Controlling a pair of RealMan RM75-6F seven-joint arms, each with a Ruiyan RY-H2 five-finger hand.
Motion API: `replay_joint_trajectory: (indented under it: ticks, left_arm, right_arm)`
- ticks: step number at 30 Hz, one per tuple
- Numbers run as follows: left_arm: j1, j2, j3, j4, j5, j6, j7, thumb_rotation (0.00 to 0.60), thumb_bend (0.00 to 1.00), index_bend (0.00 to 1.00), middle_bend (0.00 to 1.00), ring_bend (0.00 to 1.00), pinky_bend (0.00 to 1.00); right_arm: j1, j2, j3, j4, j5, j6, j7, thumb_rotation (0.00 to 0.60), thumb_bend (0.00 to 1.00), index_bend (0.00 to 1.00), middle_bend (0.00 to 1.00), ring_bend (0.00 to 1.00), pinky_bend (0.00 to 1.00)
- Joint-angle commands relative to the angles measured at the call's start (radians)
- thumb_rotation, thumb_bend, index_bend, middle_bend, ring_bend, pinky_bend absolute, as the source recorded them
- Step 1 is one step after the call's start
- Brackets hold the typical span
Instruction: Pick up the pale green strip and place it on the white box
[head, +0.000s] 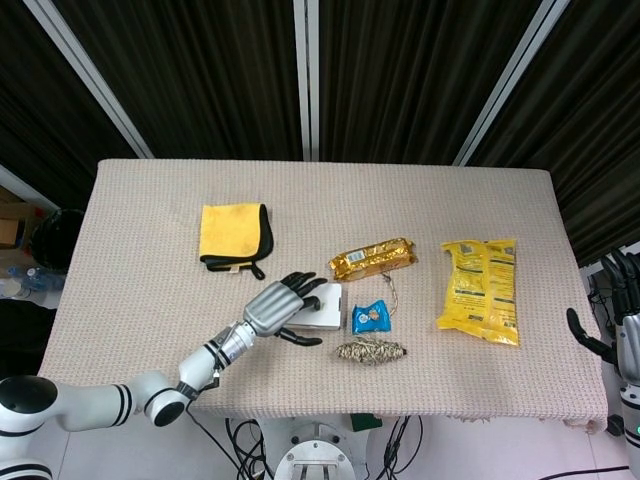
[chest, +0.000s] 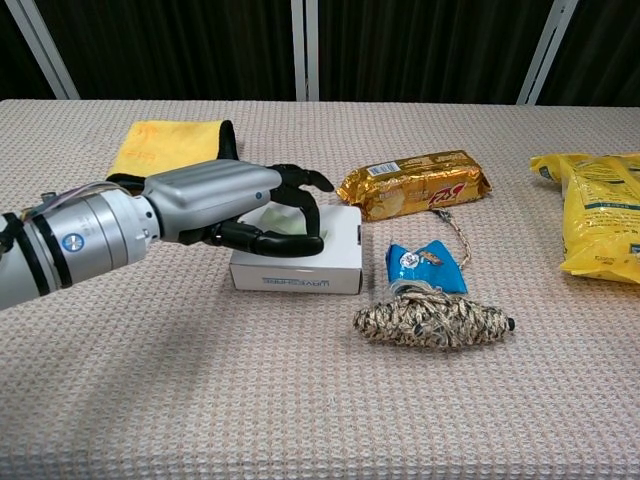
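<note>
The white box (chest: 300, 262) sits mid-table, also seen in the head view (head: 325, 310). On its top lies the pale green strip (chest: 283, 222), flat, showing between the dark fingers and thumb of my left hand (chest: 225, 205). That hand hovers low over the box's left half with its fingers spread apart; the strip is mostly hidden under it in the head view, where the left hand (head: 270, 308) covers the box's left side. My right hand (head: 622, 325) hangs off the table's right edge, fingers apart, holding nothing.
A yellow cloth (head: 234, 233) lies behind and left of the box. A gold snack pack (chest: 415, 184) lies behind it to the right, with a blue packet (chest: 425, 265) and a rope bundle (chest: 432, 322) just right of it. A yellow bag (head: 481, 288) lies far right.
</note>
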Motion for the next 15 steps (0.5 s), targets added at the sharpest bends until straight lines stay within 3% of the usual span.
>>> replay_joint_trajectory:
  ticks: [1, 15]
  left_arm:
    - [-0.001, -0.004, 0.001, 0.005, -0.001, -0.004, 0.001, 0.0, 0.0, 0.37, 0.08, 0.0, 0.12]
    - [-0.002, 0.0, -0.009, -0.012, 0.02, 0.023, -0.004, 0.0, 0.0, 0.37, 0.08, 0.0, 0.12]
  right_arm:
    - [0.0, 0.0, 0.0, 0.001, 0.002, -0.002, 0.002, 0.6, 0.32, 0.0, 0.0, 0.0, 0.0]
    - [0.0, -0.004, 0.001, 0.012, 0.006, -0.003, 0.011, 0.6, 0.32, 0.0, 0.0, 0.0, 0.0]
